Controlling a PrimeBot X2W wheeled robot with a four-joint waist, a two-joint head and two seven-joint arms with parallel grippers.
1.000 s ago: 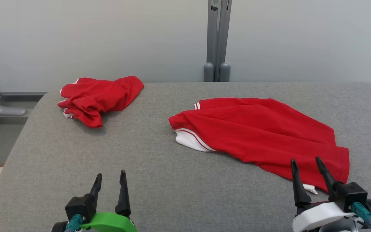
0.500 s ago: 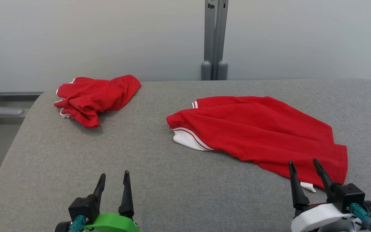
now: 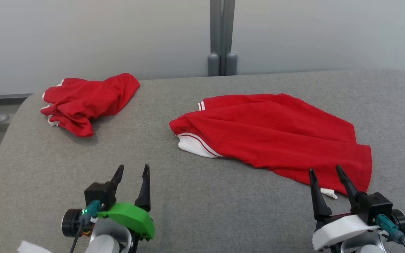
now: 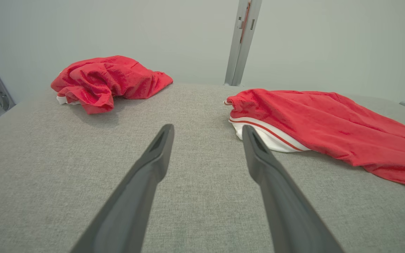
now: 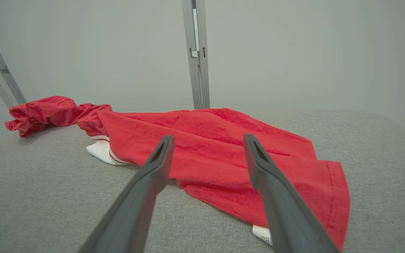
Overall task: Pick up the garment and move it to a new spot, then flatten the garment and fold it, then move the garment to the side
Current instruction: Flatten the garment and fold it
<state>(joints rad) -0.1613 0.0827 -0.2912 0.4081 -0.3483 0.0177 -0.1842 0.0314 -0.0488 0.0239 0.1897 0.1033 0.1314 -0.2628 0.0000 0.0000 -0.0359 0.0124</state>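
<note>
Soft matt cloth garment on rough woven table (grey fabric).

you can't read the label at the shirt's near hem: it is too small in the head view, and in the right wrist view a finger of the right gripper covers part of it. the shirt runs off the right edge of the left wrist view. the heap is too bunched to tell its shape. the top edge cuts the post; a white scrap at the head view's lower left corner is too cut off to name.
</note>
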